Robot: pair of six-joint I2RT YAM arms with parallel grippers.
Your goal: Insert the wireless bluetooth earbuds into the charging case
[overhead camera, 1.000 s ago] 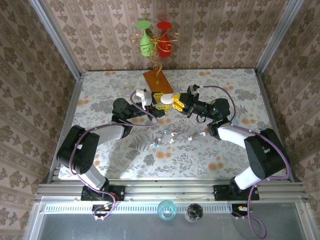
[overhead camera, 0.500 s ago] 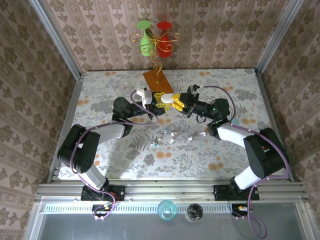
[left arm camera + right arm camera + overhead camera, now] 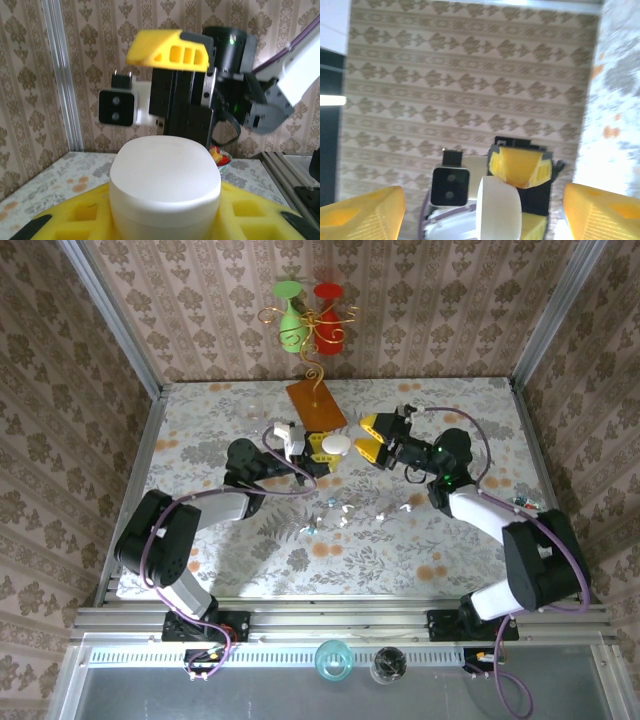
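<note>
Item 1: your left claw (image 3: 327,445) gripped the white charging case (image 3: 337,443).
Item 2: your right claw (image 3: 366,436) stood wide open and empty, just beside the case.
Item 3: the earbuds (image 3: 343,521) lay scattered on the tabletop (image 3: 200,430).

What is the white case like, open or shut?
Shut. The white case, pinched in the left gripper, has its lid down flat, with just a thin seam around it.

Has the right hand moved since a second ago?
Yes: the right hand has opened and backed rightward, toward the right-side rail.
</note>
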